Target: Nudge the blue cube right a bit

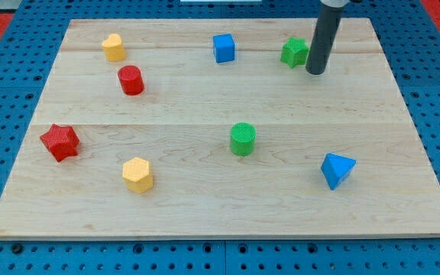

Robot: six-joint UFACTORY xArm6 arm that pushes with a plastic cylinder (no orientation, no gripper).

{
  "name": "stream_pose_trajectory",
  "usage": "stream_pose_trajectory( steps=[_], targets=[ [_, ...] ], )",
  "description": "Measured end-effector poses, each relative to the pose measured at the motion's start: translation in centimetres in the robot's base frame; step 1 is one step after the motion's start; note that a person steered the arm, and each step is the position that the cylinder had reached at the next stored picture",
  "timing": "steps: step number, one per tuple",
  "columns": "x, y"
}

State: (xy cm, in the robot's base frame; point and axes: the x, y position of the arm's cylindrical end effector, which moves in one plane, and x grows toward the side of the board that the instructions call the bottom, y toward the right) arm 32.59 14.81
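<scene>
Resting my tip (315,72) beside green star (294,52), right of blue cube (223,47)

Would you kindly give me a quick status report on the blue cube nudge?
My tip down at the view's top right, just right of the green star. Blue cube untouched, left of the star. Star sits in the cube's rightward path.

two blue blocks (224,47), two red (131,79), two green (243,138), two yellow (137,174)
</scene>
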Motion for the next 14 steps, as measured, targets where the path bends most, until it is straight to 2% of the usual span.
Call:
stream_pose_trajectory(
  steps=[2,3,4,5,8,9,10,11,12,14],
  targets=[
    [-3.3,-0.2],
    [-3.2,-0.4],
    [-1.1,-0.4],
    [0.7,-3.6],
    [0.6,-18.1],
    [-2.0,-18.5],
    [-2.9,-16.1],
    [-3.0,-16.0],
    [-3.5,-18.6],
    [-6.9,-17.0]
  ],
)
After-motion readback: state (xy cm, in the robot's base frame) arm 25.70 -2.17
